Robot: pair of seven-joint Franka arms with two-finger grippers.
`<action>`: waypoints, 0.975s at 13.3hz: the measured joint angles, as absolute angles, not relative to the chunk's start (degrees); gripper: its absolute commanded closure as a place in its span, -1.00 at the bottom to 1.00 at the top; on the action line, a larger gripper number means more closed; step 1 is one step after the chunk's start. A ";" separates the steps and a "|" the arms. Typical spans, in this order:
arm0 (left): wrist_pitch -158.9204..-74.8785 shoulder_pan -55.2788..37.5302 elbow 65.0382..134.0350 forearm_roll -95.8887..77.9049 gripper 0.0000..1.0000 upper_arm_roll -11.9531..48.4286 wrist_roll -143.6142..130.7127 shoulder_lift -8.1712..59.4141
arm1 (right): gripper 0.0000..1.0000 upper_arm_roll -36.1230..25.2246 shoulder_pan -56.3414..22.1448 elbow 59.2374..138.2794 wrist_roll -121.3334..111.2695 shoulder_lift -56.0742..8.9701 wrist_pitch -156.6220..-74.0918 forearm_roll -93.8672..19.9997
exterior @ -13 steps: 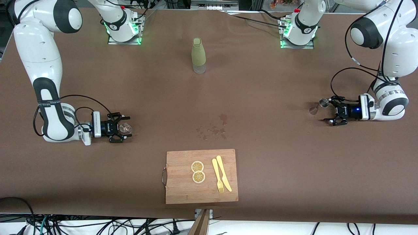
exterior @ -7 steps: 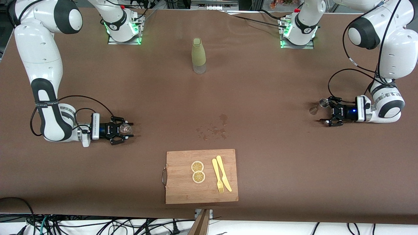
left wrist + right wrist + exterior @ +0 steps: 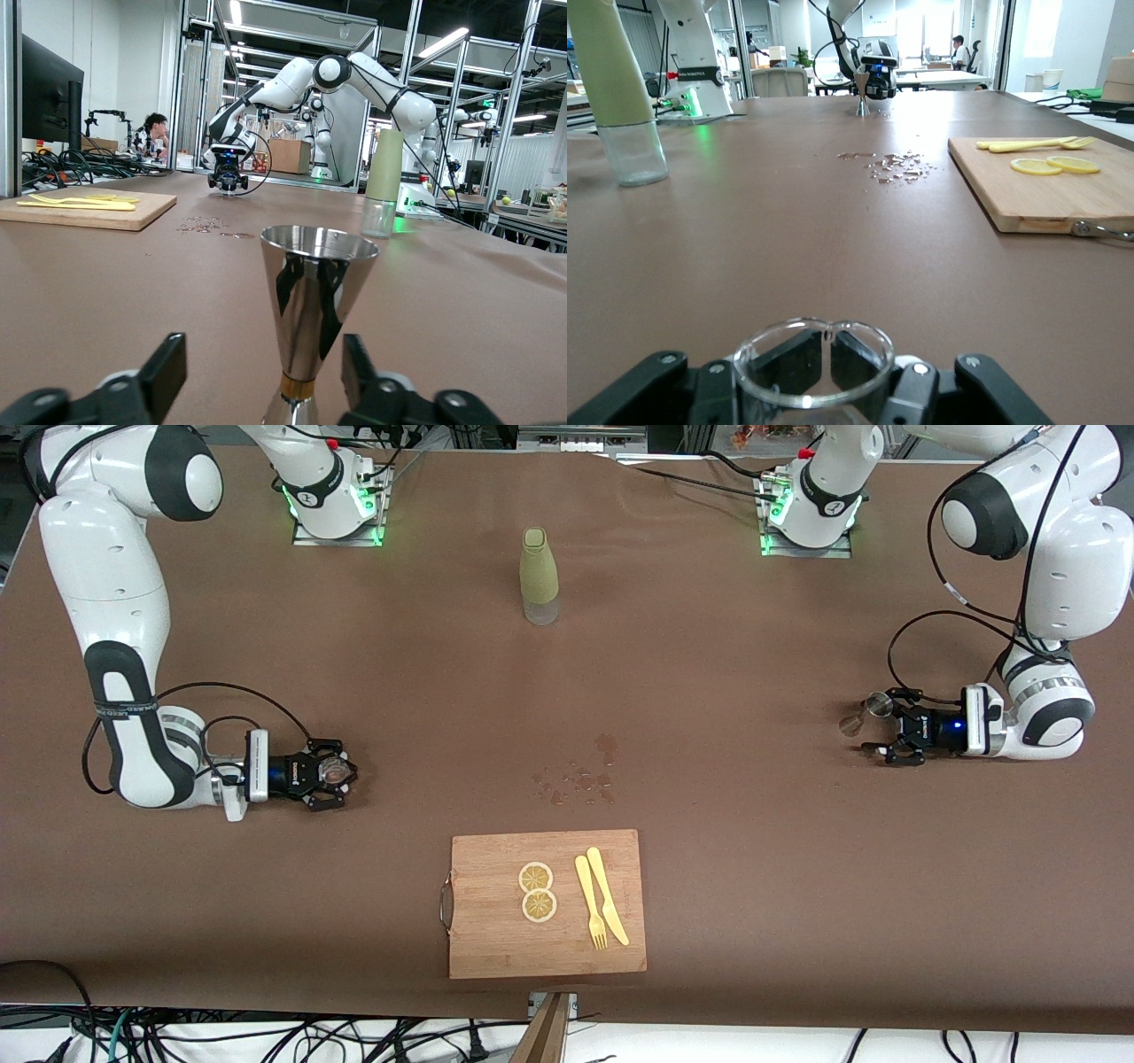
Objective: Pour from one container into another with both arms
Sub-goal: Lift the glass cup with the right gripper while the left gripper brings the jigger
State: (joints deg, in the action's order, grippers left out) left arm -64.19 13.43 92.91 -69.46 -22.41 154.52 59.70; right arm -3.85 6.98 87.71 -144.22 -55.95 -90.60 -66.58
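A clear glass [image 3: 335, 772] stands on the brown table toward the right arm's end. My right gripper [image 3: 338, 774] lies low along the table, shut on the glass; in the right wrist view the fingers [image 3: 914, 388] press the sides of the glass [image 3: 808, 400]. Toward the left arm's end stands a steel jigger [image 3: 877, 707]. My left gripper [image 3: 889, 726] is open around it. In the left wrist view the jigger [image 3: 314, 292] rises between the fingers [image 3: 166, 367] with a gap on each side.
An olive-sleeved bottle [image 3: 539, 576] stands mid-table near the bases. Spilled drops [image 3: 576, 779] lie in the middle. Nearer the camera, a wooden cutting board [image 3: 496, 939] carries two lemon slices [image 3: 537, 891] and a yellow fork and knife [image 3: 601, 908].
The right gripper's fingers have closed in on the glass. The left gripper has slid a little toward the jigger, still open.
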 measured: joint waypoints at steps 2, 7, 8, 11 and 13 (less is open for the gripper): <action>-64.10 13.44 93.10 -69.45 0.19 -22.44 154.54 59.77 | 0.84 -3.56 7.01 87.33 -141.88 -55.95 -89.13 -66.71; -63.96 13.57 93.36 -69.45 1.00 -22.52 155.38 59.90 | 0.84 -0.90 7.03 81.99 -130.60 -55.84 -84.91 -66.93; -63.96 13.57 93.34 -69.45 1.00 -22.52 155.64 59.90 | 0.84 -0.08 7.03 80.78 -128.12 -55.73 -84.56 -66.94; -63.96 13.57 92.82 -69.46 1.00 -22.51 156.54 59.89 | 0.84 3.65 6.93 78.13 -120.82 -55.57 -84.25 -66.97; -63.96 13.57 92.15 -69.46 1.00 -22.49 156.56 59.84 | 0.84 5.61 6.07 76.08 -116.24 -55.39 -85.37 -66.96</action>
State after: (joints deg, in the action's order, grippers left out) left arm -63.96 13.57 92.15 -69.46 -22.49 156.56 59.84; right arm 5.61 6.07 76.08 -116.24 -55.39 -85.37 -66.96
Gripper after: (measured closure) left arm 0.793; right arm 0.868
